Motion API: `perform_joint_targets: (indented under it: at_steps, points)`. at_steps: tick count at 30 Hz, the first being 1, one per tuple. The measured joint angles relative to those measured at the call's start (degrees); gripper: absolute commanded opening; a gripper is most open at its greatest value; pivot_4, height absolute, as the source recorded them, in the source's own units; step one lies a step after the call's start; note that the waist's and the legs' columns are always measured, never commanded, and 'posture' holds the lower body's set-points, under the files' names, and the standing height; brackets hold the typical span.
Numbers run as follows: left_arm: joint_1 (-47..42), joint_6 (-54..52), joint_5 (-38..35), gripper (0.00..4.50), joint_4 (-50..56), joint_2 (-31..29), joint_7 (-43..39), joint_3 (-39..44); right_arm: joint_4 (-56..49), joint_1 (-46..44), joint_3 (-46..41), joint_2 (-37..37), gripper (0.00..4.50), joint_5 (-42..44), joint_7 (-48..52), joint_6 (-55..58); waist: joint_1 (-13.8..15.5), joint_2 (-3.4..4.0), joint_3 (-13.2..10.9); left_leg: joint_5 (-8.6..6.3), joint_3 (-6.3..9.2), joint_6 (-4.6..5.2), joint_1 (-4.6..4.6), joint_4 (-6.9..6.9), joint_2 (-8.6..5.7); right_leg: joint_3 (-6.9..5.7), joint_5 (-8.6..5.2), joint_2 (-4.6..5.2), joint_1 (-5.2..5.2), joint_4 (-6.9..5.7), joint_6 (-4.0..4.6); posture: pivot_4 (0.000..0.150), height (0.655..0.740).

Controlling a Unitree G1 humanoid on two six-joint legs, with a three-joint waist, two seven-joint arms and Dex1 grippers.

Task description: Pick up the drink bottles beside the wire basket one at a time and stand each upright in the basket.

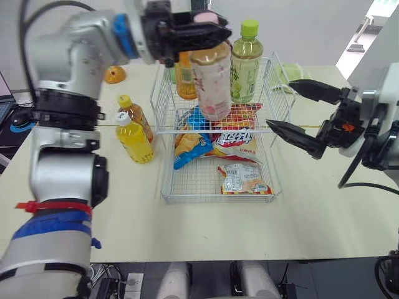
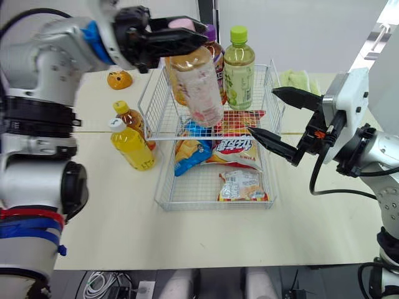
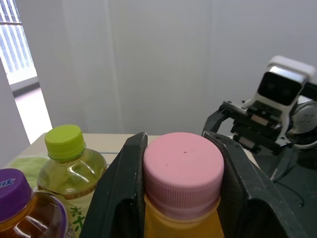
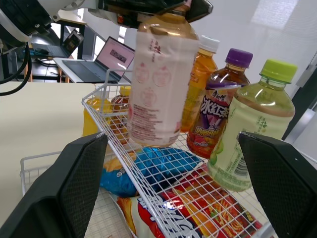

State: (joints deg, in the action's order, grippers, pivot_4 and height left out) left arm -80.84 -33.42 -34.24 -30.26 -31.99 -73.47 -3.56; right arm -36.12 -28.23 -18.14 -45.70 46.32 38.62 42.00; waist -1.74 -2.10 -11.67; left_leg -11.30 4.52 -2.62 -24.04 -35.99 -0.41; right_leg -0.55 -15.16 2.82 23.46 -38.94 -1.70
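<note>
My left gripper is shut on the pink cap of a bottle with a pink-patterned label, which hangs tilted over the upper tier of the wire basket. A green-capped tea bottle, a purple-capped bottle and an orange bottle stand in that tier. Left of the basket on the table are a yellow drink bottle and an amber bottle with a yellow cap. My right gripper hangs open to the right of the basket.
Snack bags lie in the basket's lower tier. An orange object sits on the far left of the table. A green cloth lies behind the basket on the right. Laptops stand on desks beyond.
</note>
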Motion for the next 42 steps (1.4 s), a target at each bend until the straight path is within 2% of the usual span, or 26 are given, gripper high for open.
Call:
perform_joint_targets:
  at_steps: [5,10,24,26,29,33,34,42]
  points:
    - [-0.3,10.7,6.1,1.39,-5.2,6.5,0.3,-0.7,-2.2,2.6,-1.5,-2.7,4.50,1.9,-2.9,3.0,0.2,-0.01,0.0,0.00,0.00,0.00,-0.01,-0.01,-0.01,-0.01,0.00,0.00,-0.01,0.00,0.00,0.150,0.7400]
    - [-1.3,16.7,9.8,1.39,-11.1,10.4,0.9,-0.6,-3.4,2.7,-1.6,-2.7,4.50,3.4,-6.4,4.4,0.0,-0.01,0.0,0.00,0.00,0.01,-0.01,0.00,-0.01,-0.01,0.00,-0.01,0.00,0.00,-0.02,0.150,0.7400]
    - [-2.2,16.3,10.9,1.39,-12.1,13.5,1.3,0.0,-4.0,2.1,-1.2,-3.3,4.50,6.5,-10.4,5.1,0.0,-0.01,0.0,0.00,0.01,0.01,0.00,-0.02,-0.02,-0.01,0.01,-0.01,-0.02,0.00,-0.03,0.150,0.7400]
    - [-2.0,16.1,10.9,2.12,-11.8,13.5,1.2,0.1,-4.0,1.9,-0.9,-3.3,4.50,6.6,-10.7,5.1,0.1,-0.01,0.0,0.00,0.01,0.01,-0.01,-0.02,-0.02,-0.01,0.01,-0.01,-0.02,0.00,-0.03,0.150,0.7400]
    - [-1.9,15.7,10.9,2.95,-10.4,13.5,0.6,0.5,-3.9,1.7,-0.7,-3.4,4.50,6.6,-11.0,5.1,0.1,-0.01,0.0,0.00,0.01,0.01,0.00,-0.02,-0.02,-0.01,0.01,-0.01,-0.02,0.00,-0.03,0.150,0.7400]
    - [-1.8,14.6,10.8,4.27,-8.9,13.5,1.0,1.5,-3.5,0.4,-0.2,-3.4,4.50,6.5,-11.0,5.0,0.0,-0.01,0.0,0.00,0.01,0.01,0.02,-0.03,-0.01,-0.01,0.01,-0.01,-0.03,-0.01,-0.04,0.150,0.7400]
    - [-1.8,14.3,10.6,4.47,-8.3,13.4,1.5,2.0,-3.4,0.3,0.0,-3.4,4.50,6.5,-11.0,4.9,0.0,-0.01,0.0,0.00,0.02,0.01,0.01,-0.03,-0.01,-0.01,0.01,-0.02,-0.03,-0.01,-0.04,0.150,0.7400]
    - [-0.6,5.8,5.5,4.47,1.1,10.4,2.7,7.1,-1.1,-0.5,1.4,-3.4,4.50,5.9,-9.3,3.9,-0.1,0.00,0.0,0.00,0.02,0.01,0.04,-0.03,0.00,0.00,0.01,-0.02,-0.04,-0.02,-0.03,0.150,0.7400]
